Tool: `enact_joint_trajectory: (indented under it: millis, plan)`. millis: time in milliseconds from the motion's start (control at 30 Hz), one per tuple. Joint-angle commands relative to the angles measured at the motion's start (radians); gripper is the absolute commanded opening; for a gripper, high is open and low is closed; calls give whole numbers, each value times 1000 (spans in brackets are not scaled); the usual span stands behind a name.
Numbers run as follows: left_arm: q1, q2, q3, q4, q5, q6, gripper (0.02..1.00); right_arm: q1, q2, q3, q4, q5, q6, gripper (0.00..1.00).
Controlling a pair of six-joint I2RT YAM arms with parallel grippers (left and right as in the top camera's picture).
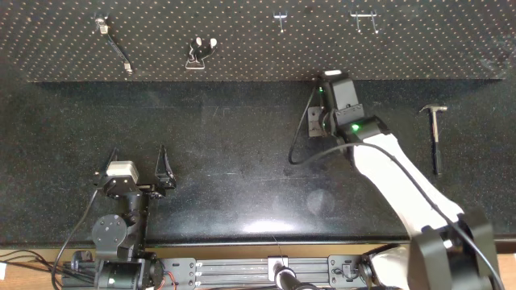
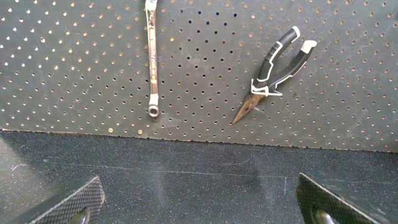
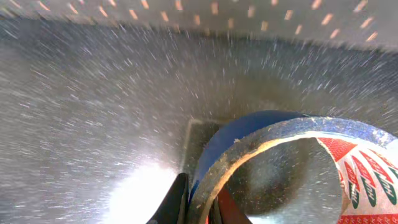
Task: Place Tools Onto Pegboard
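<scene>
Top view: most of the far side is taken up by a dark pegboard [image 1: 242, 40] dotted with rows of holes, and its foot is met by a black, speckled worktop [image 1: 226, 161]. Patches of glare are seen on the worktop towards its near edge, where a metal rail [image 1: 234, 267] with cables is fixed between the arms' bases.

The right arm [image 1: 387, 169], white and black, is stretched up to the foot of the pegboard, right of centre, with a loop of black cable hanging beside it. The left arm [image 1: 121, 209] is folded low at the near left.

A hammer [image 1: 435, 138] is laid on the worktop at the far right, head towards the pegboard, well apart from both arms. A wrench [image 2: 151, 56] is hung on the board at the left, and black-and-white pliers [image 2: 273, 68] are hung just to its right, nose down and tilted. Two bare metal hooks [image 1: 280, 18] [image 1: 364, 20] are set high on the board, right of centre.

A roll of blue tape [image 3: 233, 137] is held by the right gripper [image 3: 200, 204], whose fingers are pinched on the roll's wall, one inside and one outside. The roll is held low over the worktop, close to the pegboard's foot; whether it touches the surface cannot be told. The roll is cut off by the edge of the right wrist view, and the surface around it is smeared. From above, the roll is covered by the wrist.

The left gripper [image 1: 137, 151] is spread wide, with nothing between its fingers.
</scene>
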Motion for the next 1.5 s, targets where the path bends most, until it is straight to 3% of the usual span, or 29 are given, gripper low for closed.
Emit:
enact_joint_trajectory:
  millis: [33, 133, 233, 567, 733, 1100, 1500]
  plan:
    - [5, -10, -2, -8, 10, 13, 996, 14, -185, 14, 16, 10, 4, 77]
    - [5, -10, -2, -8, 10, 13, 996, 61, -309, 9, 115, 10, -61, 75]
    - [5, -10, -2, -8, 10, 13, 996, 143, -358, 8, 283, 10, -209, 75]
    - [5, -10, -2, -8, 10, 13, 996, 257, -200, 8, 587, 14, -464, 73]
    - [5, -10, -2, -8, 10, 13, 996, 257, -54, 8, 732, 21, -516, 75]
    - [5, -10, -2, -8, 10, 13, 996, 241, 70, 9, 830, 221, -521, 73]
    - [5, -10, -2, -8, 10, 13, 996, 193, 131, 9, 929, 222, -521, 73]
